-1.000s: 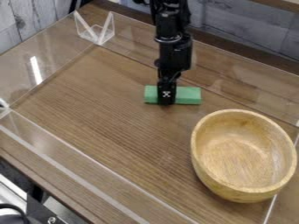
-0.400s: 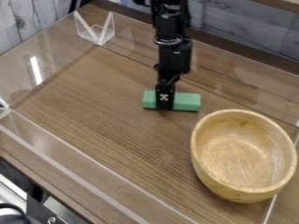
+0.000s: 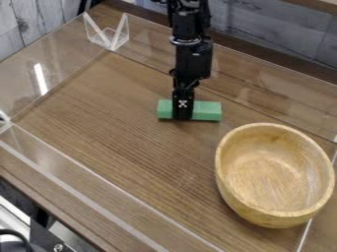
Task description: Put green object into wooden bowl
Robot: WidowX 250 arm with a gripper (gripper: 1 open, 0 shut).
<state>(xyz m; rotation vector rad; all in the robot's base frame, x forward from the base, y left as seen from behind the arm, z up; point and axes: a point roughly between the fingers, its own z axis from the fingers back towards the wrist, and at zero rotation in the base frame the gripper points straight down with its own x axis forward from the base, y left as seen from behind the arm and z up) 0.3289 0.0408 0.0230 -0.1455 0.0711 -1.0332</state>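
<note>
The green object (image 3: 207, 112), a small flat bright-green bar, is at the middle of the wooden table, with its ends sticking out left and right of my gripper. My black gripper (image 3: 186, 108) comes straight down from above and is shut on the bar's middle. I cannot tell whether the bar rests on the table or hangs just above it. The wooden bowl (image 3: 274, 177), large, round and light tan, stands empty at the front right, a short way from the bar.
Clear acrylic walls (image 3: 53, 69) run around the wooden table (image 3: 118, 138). A small clear stand (image 3: 105, 34) sits at the back left corner. Dark cables lie below the table's front left edge.
My gripper has shifted slightly to the left, and the green bar has moved with it. The bowl has stayed put.
</note>
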